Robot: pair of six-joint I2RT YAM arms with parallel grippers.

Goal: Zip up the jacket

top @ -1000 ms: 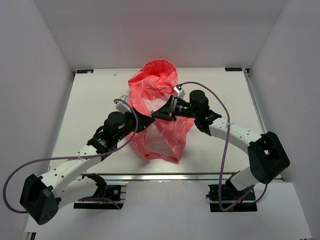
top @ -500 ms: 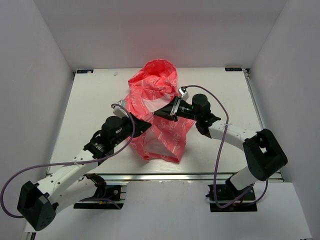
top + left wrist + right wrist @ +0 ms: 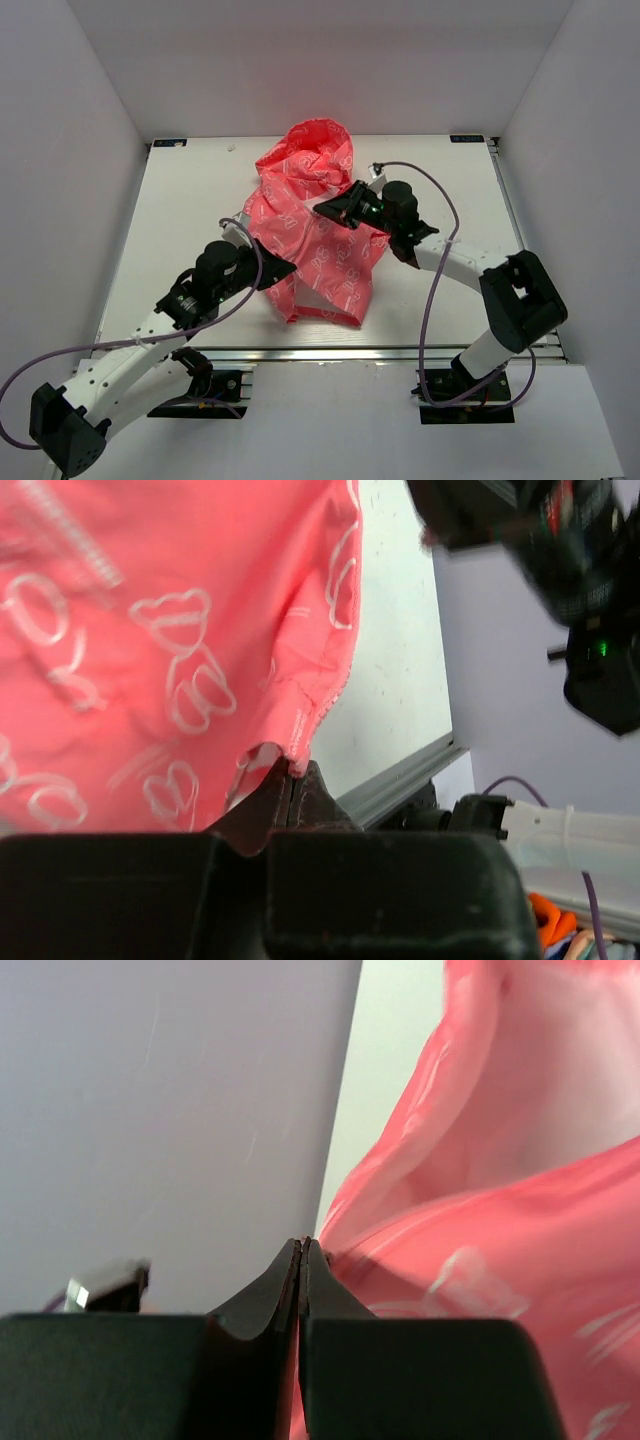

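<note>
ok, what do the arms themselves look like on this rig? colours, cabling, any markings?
The left arm and right arm match: white links, bulky black joint housings and black wrists. The jaws are matte black and taper to narrow tips. A loose purple cable loops off each arm. A small green light glows on the right wrist. No lettering is legible.

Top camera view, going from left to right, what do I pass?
From the left: left arm → left gripper → right gripper → right arm. The jacket spans the middle, overlapping both grippers, so it has no single place.
</note>
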